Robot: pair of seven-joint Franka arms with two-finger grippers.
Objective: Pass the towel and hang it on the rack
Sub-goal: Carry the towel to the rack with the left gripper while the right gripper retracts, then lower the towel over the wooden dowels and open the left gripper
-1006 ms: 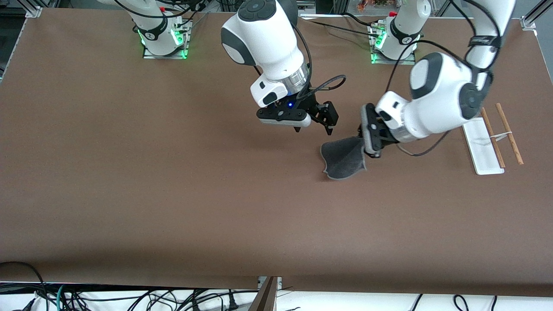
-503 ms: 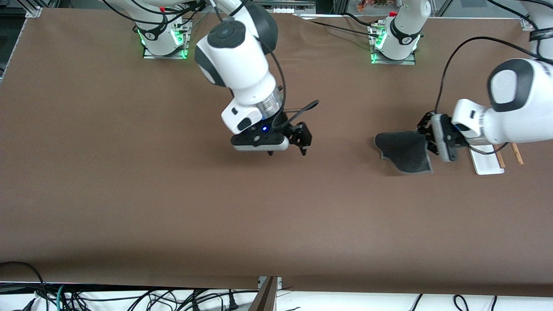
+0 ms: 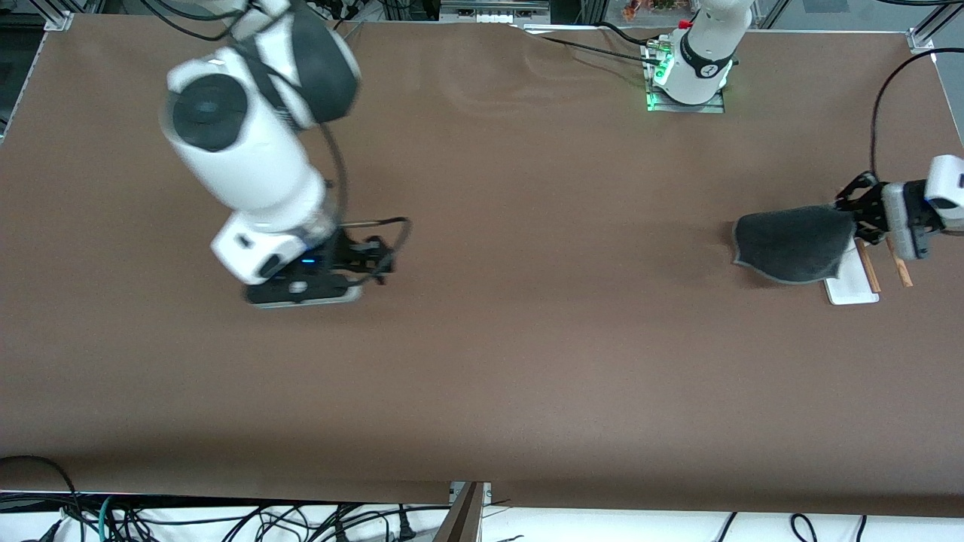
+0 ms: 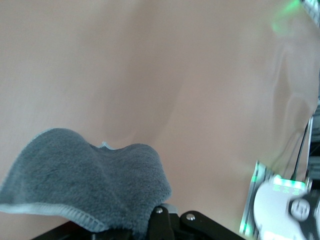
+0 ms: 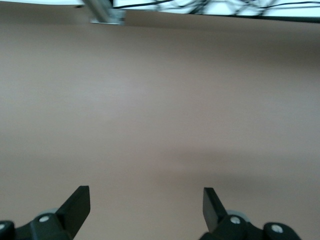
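Dark grey soft towel (image 3: 791, 242) with pale stitched edge, clenched at one end in the left gripper (image 3: 860, 214), hanging in the air over the rack (image 3: 855, 287) of white flat base and two thin light-brown wooden rods at the left arm's end of the brown table (image 3: 527, 361). Right gripper (image 3: 373, 260) held over bare tabletop toward the right arm's end, black fingers (image 5: 75, 202) spread wide and grasping nothing

Left gripper (image 3: 858, 218) up at left arm's end, wrist tilted mostly down, jaws clamped on cloth. Right gripper (image 3: 376, 260) high toward right arm's end, fingers (image 5: 77, 202) spread wide, nothing held.
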